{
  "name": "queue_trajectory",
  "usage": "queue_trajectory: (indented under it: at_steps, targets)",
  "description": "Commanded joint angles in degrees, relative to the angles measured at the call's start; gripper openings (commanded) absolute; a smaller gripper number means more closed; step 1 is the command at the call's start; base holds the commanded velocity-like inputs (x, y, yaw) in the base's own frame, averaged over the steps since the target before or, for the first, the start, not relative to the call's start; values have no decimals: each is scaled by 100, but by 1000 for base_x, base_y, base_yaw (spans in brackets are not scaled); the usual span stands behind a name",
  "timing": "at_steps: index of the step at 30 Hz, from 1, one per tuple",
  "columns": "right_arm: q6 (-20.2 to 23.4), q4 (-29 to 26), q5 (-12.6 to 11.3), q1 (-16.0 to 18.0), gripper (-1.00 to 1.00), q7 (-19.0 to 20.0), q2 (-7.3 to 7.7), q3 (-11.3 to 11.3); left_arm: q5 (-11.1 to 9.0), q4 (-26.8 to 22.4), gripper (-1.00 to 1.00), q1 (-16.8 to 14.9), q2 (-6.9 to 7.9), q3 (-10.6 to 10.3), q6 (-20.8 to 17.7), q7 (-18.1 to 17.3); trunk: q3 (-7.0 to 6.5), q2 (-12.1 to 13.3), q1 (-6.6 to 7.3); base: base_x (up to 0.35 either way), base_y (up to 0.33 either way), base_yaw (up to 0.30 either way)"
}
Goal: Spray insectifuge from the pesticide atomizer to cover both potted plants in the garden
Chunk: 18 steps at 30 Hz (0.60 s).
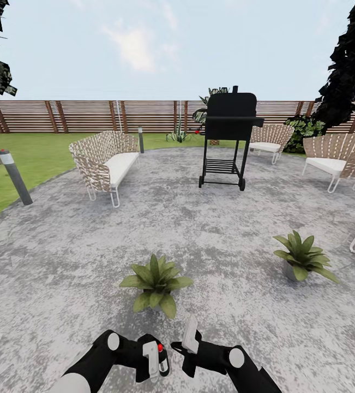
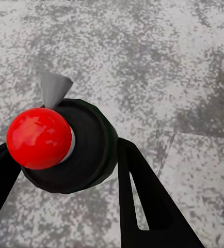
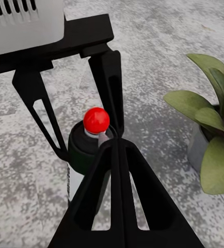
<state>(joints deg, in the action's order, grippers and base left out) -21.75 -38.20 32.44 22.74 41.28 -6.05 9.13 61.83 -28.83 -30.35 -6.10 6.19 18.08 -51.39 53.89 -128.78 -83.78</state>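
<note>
The pesticide atomizer (image 1: 160, 353), a small dark bottle with a red top (image 2: 38, 138), sits between the fingers of my left gripper (image 1: 153, 357), which is shut on it low in the head view. The right wrist view shows that same grip, the left fingers (image 3: 108, 85) flanking the bottle (image 3: 83, 150). My right gripper (image 1: 191, 335) hovers just right of it, shut on nothing, fingertips (image 3: 117, 155) pressed together. One potted plant (image 1: 156, 283) stands on the paving just beyond both grippers, and its leaves (image 3: 211, 139) are close by. The second potted plant (image 1: 303, 256) is farther right.
A black grill (image 1: 229, 136) stands mid-patio, a woven bench (image 1: 103, 161) to its left and woven chairs (image 1: 332, 155) at right. A grey lamp post (image 1: 14, 177) rises at the lawn's edge. A brown slatted fence (image 1: 90, 115) closes the back.
</note>
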Motion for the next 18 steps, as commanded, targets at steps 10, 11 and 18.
queue_trajectory:
  at_steps: [10, 11, 18]
  targets:
    - [-31, -3, 52, 3, -100, -3, -1, -7, -219, 53, -100, 2, 10, 44, 61, -54, 5, -2, 1, 0, 0, 0]
    - [-31, -3, 52, 2, -100, -5, -1, -7, -253, 60, -100, 3, 19, 41, 64, -55, 5, -2, 1, 0, 0, 0]
    - [-31, -3, 52, 3, -100, -6, -1, -7, -263, 61, -100, 1, 0, 49, 72, -55, 5, -2, 1, 0, 0, 0]
